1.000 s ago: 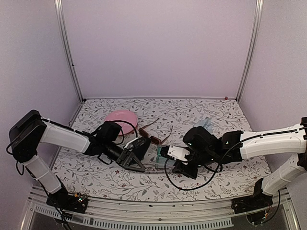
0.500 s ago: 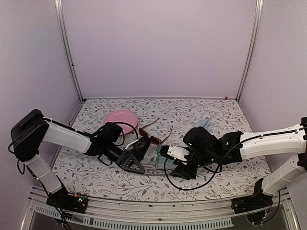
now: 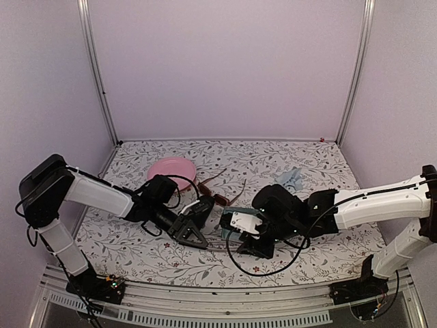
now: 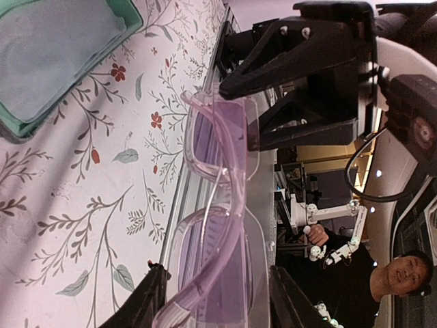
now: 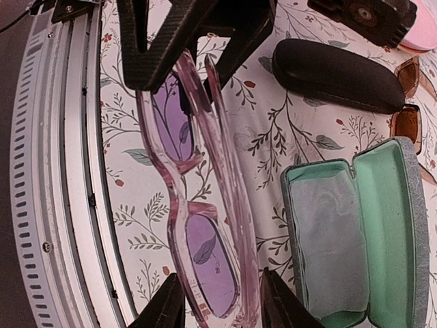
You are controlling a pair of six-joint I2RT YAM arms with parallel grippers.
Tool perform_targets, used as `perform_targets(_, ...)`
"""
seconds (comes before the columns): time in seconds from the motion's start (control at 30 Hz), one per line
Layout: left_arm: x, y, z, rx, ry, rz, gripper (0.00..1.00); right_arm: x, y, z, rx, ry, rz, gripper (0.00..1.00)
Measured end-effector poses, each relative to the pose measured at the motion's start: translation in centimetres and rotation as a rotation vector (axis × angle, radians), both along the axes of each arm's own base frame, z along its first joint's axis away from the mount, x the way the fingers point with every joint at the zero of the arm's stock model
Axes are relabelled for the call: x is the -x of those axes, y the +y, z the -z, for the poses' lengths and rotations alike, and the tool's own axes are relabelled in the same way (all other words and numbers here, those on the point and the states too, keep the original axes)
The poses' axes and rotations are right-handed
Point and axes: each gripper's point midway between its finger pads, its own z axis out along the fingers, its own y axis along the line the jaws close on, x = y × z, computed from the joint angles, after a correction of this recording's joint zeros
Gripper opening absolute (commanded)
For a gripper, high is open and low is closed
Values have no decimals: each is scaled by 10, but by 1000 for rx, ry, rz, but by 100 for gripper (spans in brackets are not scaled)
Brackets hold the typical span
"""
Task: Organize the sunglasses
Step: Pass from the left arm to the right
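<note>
Right wrist view: on the floral-print tablecloth (image 5: 287, 157) nothing is cased yet: grey-blue mint-lined case (image 5: 321, 239) open without glasses, black oblong hard case (image 5: 334, 75) shut, reddish-brown dark-lens sunglasses (image 5: 410, 102) loose beside it, pale pink see-through glasses (image 5: 205, 205) aloft by the front rail (image 5: 61, 171), left gripper (image 5: 181, 75) clamping one end, right gripper (image 5: 218, 290) astride the other, grip unclear.

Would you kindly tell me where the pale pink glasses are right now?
In the right wrist view, the pale pink glasses sit between the left gripper and the right gripper, beside the open green-lined case, toward the table's near edge.
</note>
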Motion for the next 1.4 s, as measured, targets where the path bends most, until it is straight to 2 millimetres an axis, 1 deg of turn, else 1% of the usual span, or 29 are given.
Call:
perform_targets(0.13,-1,-1,0,-1,2,2,0,0,2,2,5,-3,-7,37)
perform_targets(0.33,0,-1,2,-9,8,1,2,0,2,5,17,-4,-14,30)
perform_targets(0.47,0,-1,3,-13,15,2,4,2,2,7,24,-9,-25,27)
perform_targets(0.57,0,-1,3,-13,16,2,7,2,1,7,28,-12,-29,25)
perform_targets(0.73,0,-1,3,-16,22,-1,18,2,1,7,32,-16,-28,23)
perform_targets(0.87,0,-1,4,-18,25,-2,34,2,1,7,34,-22,-26,22)
perform_targets(1.13,-1,-3,2,-9,12,-1,60,2,-3,5,23,-26,-12,20)
perform_targets(1.23,-2,-4,2,-4,-5,1,70,0,-8,5,23,-27,19,20)
perform_targets(1.3,-2,-4,2,-2,-10,1,74,-1,-11,4,22,-29,38,20)
perform_targets(1.4,-3,-4,3,-1,-16,0,76,-3,-15,2,21,-34,59,20)
